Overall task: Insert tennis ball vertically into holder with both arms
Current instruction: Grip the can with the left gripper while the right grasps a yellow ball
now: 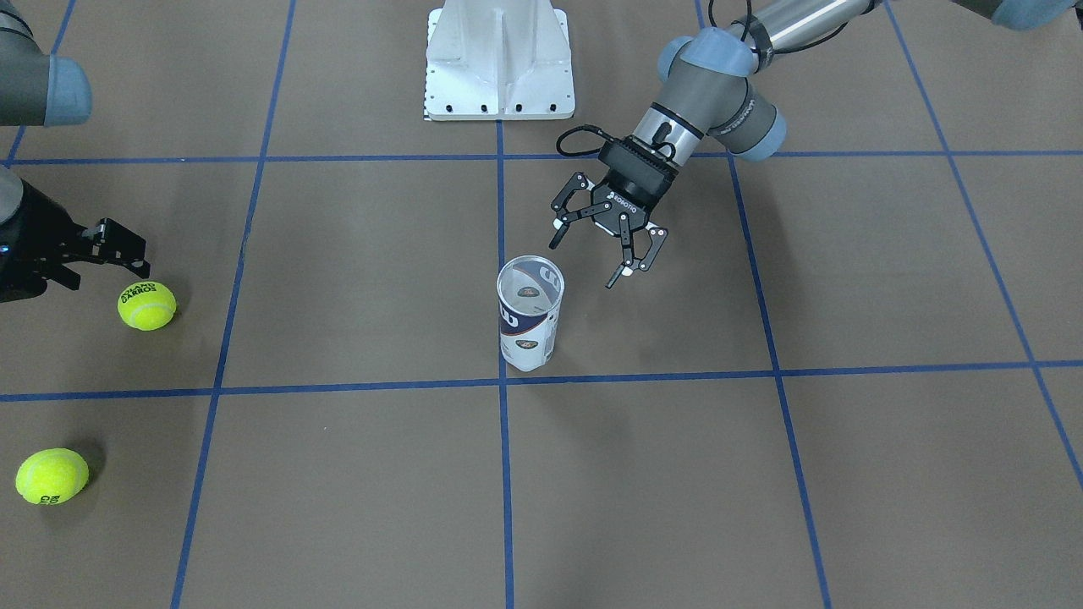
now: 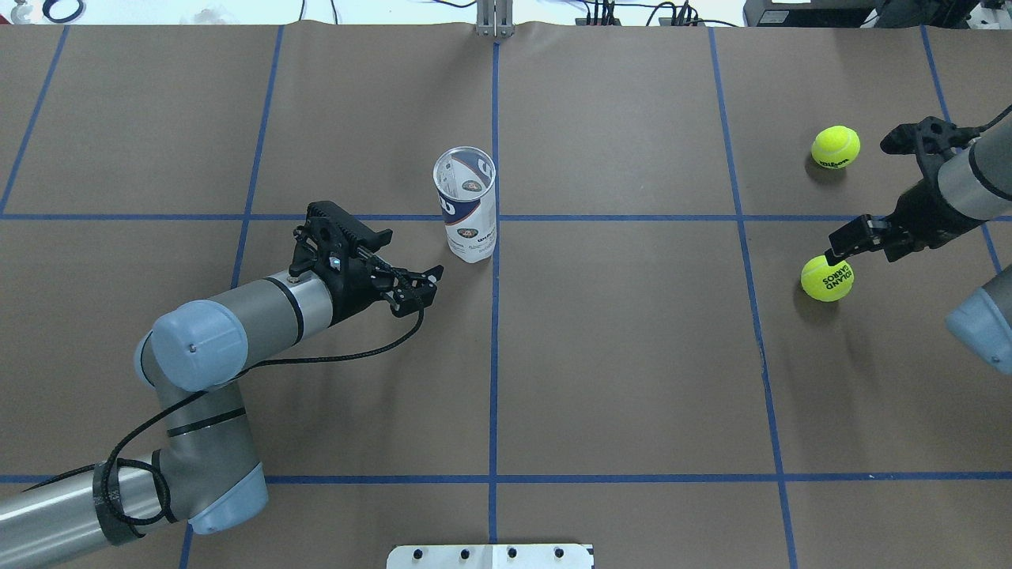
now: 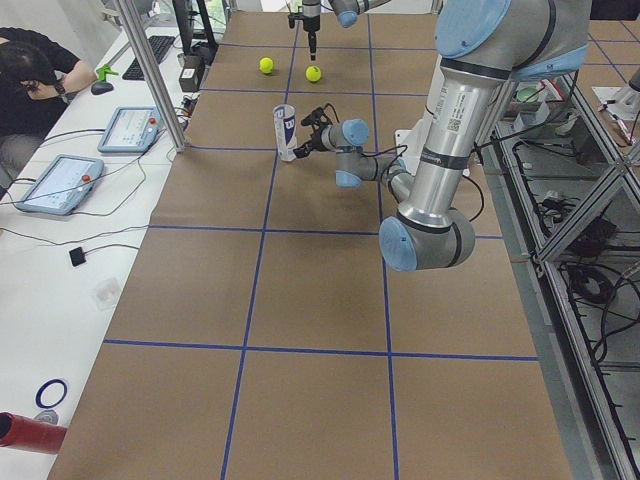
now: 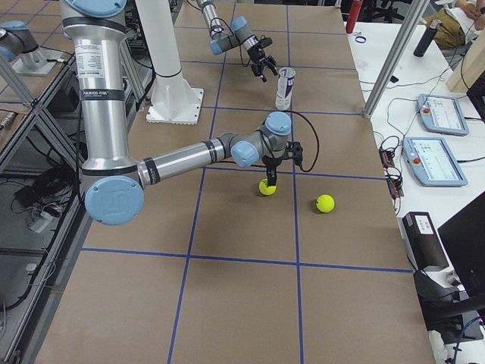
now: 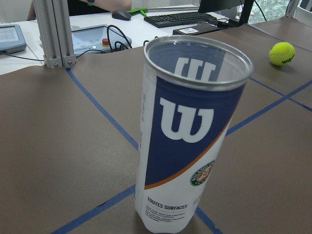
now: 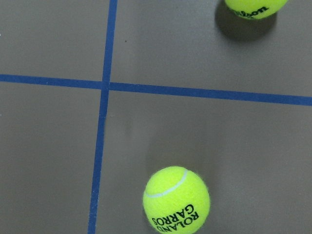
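Observation:
The holder [image 1: 530, 313] is a clear can with a navy and white "W" label. It stands upright, mouth open and empty, at the table's middle [image 2: 465, 204] and fills the left wrist view [image 5: 187, 141]. My left gripper [image 1: 584, 262] is open and empty, a short way from the holder on the robot's side [image 2: 421, 289]. My right gripper [image 2: 866, 194] is open and empty. One of its fingertips [image 1: 140, 269] hangs just above a "Roland Garros" tennis ball [image 2: 827, 278], which also shows in the right wrist view [image 6: 176, 200]. A second tennis ball [image 2: 836, 147] lies farther out [image 1: 52, 476].
The white robot base [image 1: 499, 59] stands at the table's robot-side edge. Blue tape lines cross the brown table. An aluminium post [image 3: 150, 70] and operator tablets [image 3: 60, 180] stand past the far edge. A red and a blue item [image 3: 30, 430] lie there too.

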You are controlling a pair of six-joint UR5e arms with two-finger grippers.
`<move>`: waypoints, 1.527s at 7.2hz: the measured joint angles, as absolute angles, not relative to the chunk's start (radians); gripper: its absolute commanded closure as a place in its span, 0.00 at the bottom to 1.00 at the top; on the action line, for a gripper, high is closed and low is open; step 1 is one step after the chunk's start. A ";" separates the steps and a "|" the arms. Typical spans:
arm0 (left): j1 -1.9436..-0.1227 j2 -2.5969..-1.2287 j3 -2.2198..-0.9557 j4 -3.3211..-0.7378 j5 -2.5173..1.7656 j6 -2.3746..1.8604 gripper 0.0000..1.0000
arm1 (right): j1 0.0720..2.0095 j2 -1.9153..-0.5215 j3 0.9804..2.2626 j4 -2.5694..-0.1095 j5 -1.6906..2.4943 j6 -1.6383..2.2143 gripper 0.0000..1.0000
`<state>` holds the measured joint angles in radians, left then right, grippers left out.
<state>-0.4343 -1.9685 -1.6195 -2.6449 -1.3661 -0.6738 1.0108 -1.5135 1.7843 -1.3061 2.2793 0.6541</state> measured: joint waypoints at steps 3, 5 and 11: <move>-0.435 -1.970 -1.611 -2.646 -1.365 -0.673 0.01 | 0.960 -1.505 1.755 -1.305 2.227 0.645 0.00; -0.436 -1.970 -1.610 -2.646 -1.364 -0.673 0.01 | 0.944 -1.496 1.728 -1.305 2.204 0.629 0.00; -0.435 -1.967 -1.599 -2.652 -1.364 -0.673 0.01 | 0.911 -1.448 1.650 -1.305 2.166 0.578 0.50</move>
<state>-0.4355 -1.9668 -1.5990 -2.6521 -1.3637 -0.6734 0.9111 -1.4480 1.6499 -1.3054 2.1662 0.5785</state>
